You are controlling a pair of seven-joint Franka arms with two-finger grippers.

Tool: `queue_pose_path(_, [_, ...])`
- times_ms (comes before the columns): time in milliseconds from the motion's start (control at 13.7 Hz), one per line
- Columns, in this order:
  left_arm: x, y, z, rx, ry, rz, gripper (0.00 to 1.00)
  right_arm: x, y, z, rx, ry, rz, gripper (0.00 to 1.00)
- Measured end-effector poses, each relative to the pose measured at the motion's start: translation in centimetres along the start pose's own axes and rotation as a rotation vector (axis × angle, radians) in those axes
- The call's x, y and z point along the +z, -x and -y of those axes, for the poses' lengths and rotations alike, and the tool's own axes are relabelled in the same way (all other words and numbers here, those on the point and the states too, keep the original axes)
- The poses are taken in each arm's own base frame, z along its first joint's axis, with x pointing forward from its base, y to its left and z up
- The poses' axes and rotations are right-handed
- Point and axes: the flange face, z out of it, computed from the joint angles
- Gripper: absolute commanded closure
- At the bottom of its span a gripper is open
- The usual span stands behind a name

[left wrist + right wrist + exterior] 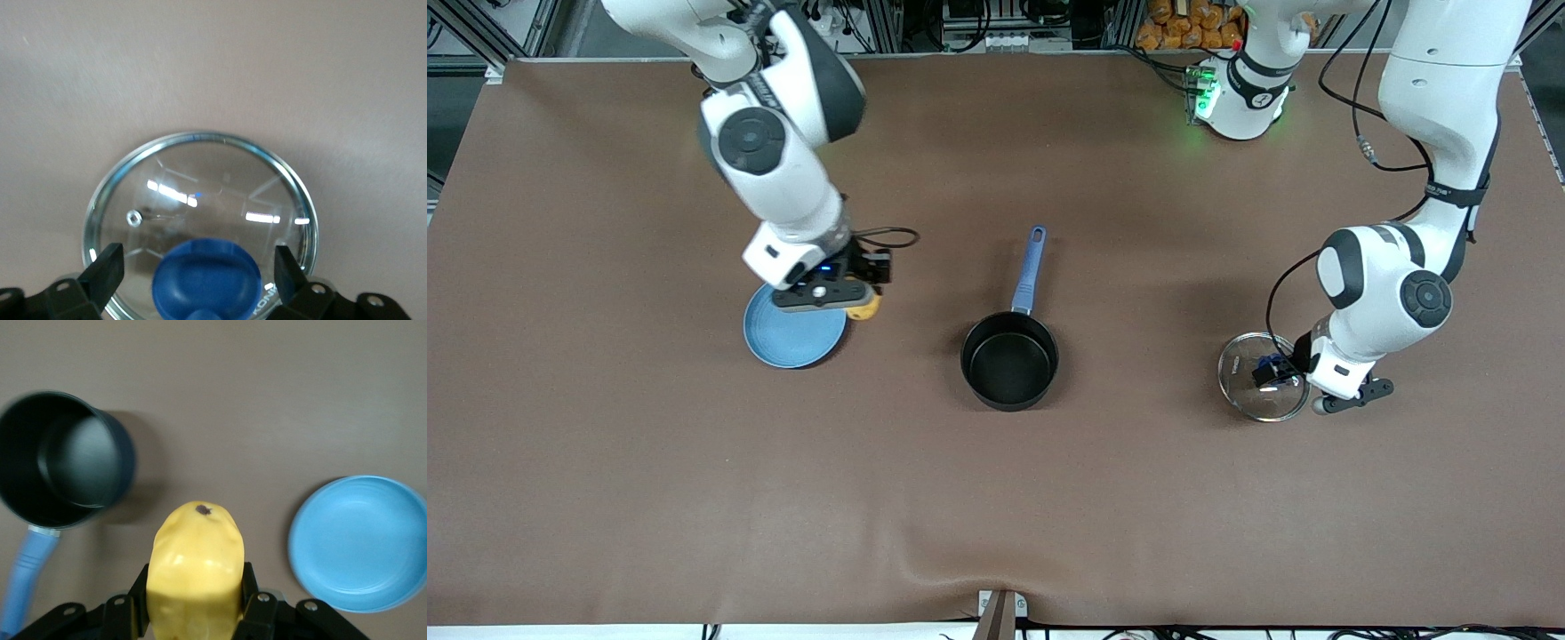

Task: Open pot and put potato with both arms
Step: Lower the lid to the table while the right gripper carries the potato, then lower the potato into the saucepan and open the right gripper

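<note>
The right gripper [193, 613] was clamped on the potato [194, 570]; this grip was shown plainly only in the right wrist view, while in the front view the potato [863, 308] was seen merely as a yellow patch at the gripper [852, 293], held in the air over the table just beside the edge of the blue plate [791, 342]. The plate [363, 543] was seen to be empty. The pot [1009, 360] stood uncovered near the middle of the table, nothing inside it, its blue handle [1029, 269] directed toward the robots' bases. The glass lid [1261, 378] lay on the table toward the left arm's end. In the left wrist view the left gripper [199, 267] was shown with its fingers [103, 272] spread apart on either side of the lid's blue knob [207, 283], not closed on it. White lettering on the lid was only partly legible.
</note>
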Motion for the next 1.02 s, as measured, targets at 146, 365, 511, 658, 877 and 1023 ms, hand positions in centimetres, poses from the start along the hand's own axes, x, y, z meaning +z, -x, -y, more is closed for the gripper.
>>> queue_pose_path(146, [-3.7,-1.3,-0.1,-0.003,0.020,-0.055,0.00,2.0,-0.6,4.9,0.022,-0.006,0.001,1.00])
queue_pose_path(365, [-13.1,-2.1,-1.3,0.013,0.048,-0.067,0.00,6.8,-0.5,11.6,0.053,0.015,-0.002,1.00])
queue_pose_path(511, [-20.4,-2.3,-1.7,0.025,0.056,-0.026,0.00,9.8,-0.6,15.0,0.048,0.031,-0.022,1.00])
queue_pose_path(658, [-26.8,-2.3,-2.0,0.061,0.024,0.011,0.00,11.9,-1.3,16.0,0.042,0.048,-0.045,1.00])
queue_pose_path(877, [-33.0,-1.9,-2.8,0.099,-0.012,0.011,0.00,13.5,-2.6,16.0,0.048,0.027,-0.092,1.00])
queue_pose_path(1023, [-35.7,-0.7,-3.1,0.125,-0.024,0.013,0.00,14.8,-2.9,16.2,0.045,0.012,-0.111,1.00])
